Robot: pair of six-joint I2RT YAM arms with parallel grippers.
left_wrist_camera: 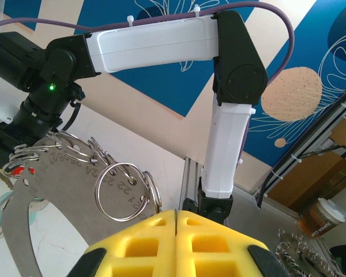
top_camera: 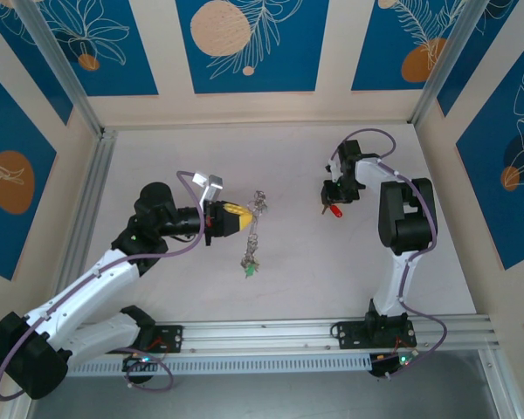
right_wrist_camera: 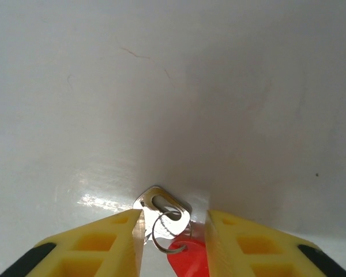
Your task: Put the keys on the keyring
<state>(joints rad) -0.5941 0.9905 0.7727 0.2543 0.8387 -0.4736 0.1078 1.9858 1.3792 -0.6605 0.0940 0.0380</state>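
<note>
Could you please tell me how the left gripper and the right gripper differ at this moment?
The left gripper is shut on the keyring, held above the table; the right gripper stands open, its fingers either side of a red-tagged key lying on the table. The left points sideways; the right points down. Both have yellow fingers.

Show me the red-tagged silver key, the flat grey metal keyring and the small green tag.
Red-tagged silver key (right_wrist_camera: 144,203): right wrist view, metal head.
Flat grey metal keyring (left_wrist_camera: 52,190): left wrist view, stamped band.
Small green tag (top_camera: 250,270): top external view, its middle.
</note>
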